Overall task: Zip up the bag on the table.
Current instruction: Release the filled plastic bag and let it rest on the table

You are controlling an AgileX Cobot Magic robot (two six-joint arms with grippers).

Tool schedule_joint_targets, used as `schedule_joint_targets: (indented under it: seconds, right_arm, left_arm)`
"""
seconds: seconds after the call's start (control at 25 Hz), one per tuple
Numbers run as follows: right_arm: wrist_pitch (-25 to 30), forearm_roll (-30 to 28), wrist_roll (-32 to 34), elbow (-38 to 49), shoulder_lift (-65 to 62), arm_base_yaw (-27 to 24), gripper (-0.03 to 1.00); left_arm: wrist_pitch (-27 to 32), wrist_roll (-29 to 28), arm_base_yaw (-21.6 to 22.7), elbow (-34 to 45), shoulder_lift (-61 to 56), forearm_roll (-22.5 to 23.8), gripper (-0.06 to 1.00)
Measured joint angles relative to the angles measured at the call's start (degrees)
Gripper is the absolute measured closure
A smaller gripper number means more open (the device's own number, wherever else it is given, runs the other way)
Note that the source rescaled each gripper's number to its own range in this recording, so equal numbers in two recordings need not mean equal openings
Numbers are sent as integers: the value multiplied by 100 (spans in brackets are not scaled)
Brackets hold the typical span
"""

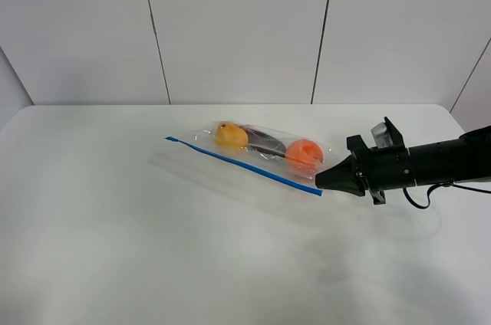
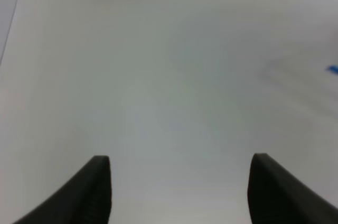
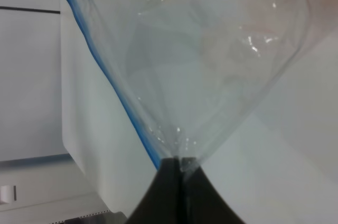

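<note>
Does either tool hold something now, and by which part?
The right tool is shut on the bag, pinching its corner at the end of the blue zip strip. The left tool is open and holds nothing.

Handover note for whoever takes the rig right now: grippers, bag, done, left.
Right gripper: shut on one corner of the bag, at the end of the blue zip strip.
Left gripper: open, holding nothing, over bare table.
The bag lies mid-table with a yellow fruit and an orange fruit inside.
Done: corner pinned.
Left: bring the left gripper to the strip and run it along. Cannot tell how much is sealed.
</note>
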Motion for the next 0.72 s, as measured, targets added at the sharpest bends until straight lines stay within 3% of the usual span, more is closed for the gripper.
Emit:
schedule_joint_targets:
  seconds: [0.24, 0.4, 0.56, 0.72]
  right_arm:
    - [0, 6, 0, 0, 0, 0, 97]
    - [0, 6, 0, 0, 0, 0, 97]
    - [0, -23, 0, 0, 0, 0, 97]
    - [0, -83, 0, 0, 0, 0, 97]
  left_arm:
    - [344, 410, 0, 0, -1467, -405, 26]
    - [604, 479, 0, 0, -2159, -405, 17]
    - [983, 451, 0, 0, -2542, -405, 1]
    - [1032, 340, 0, 16, -2753, -405, -4]
